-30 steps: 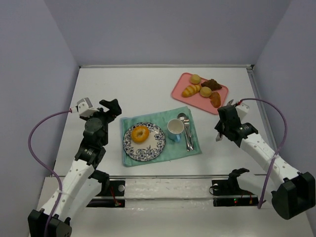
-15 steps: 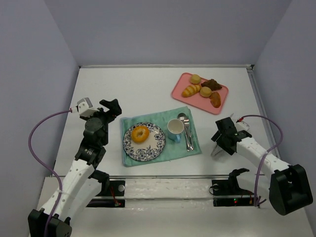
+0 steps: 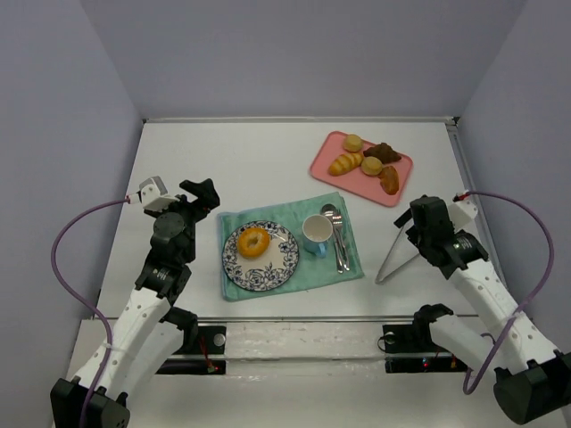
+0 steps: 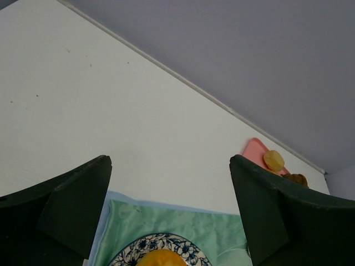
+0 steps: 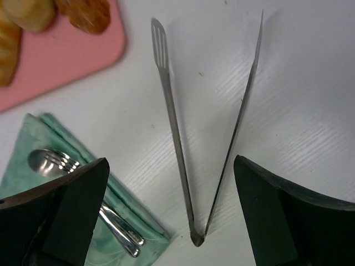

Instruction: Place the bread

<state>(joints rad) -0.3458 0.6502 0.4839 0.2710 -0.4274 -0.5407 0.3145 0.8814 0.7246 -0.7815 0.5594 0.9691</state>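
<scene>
The bread (image 3: 253,242), a small golden-orange ring, lies on the blue-patterned plate (image 3: 237,268) on the green cloth. Only its top edge shows in the left wrist view, as the bread (image 4: 161,258) on the plate (image 4: 138,246). My left gripper (image 3: 202,193) is left of the plate, raised, open and holding nothing (image 4: 170,163). To the right of the cloth, my right gripper (image 3: 417,221) is open (image 5: 170,162) above metal tongs (image 5: 177,138). The tongs (image 3: 391,261) lie spread on the table, not touching the fingers.
A pink tray (image 3: 325,166) with a croissant-like roll, round buns and dark pastries sits at the back right. A blue-handled cup (image 3: 317,232), a spoon and a fork rest on the cloth (image 3: 294,276). Walls close in the table on three sides.
My right gripper has opened and let go of the tongs, which now lie spread on the table. The right arm shifted to the right. The left arm and the bread have not moved.
</scene>
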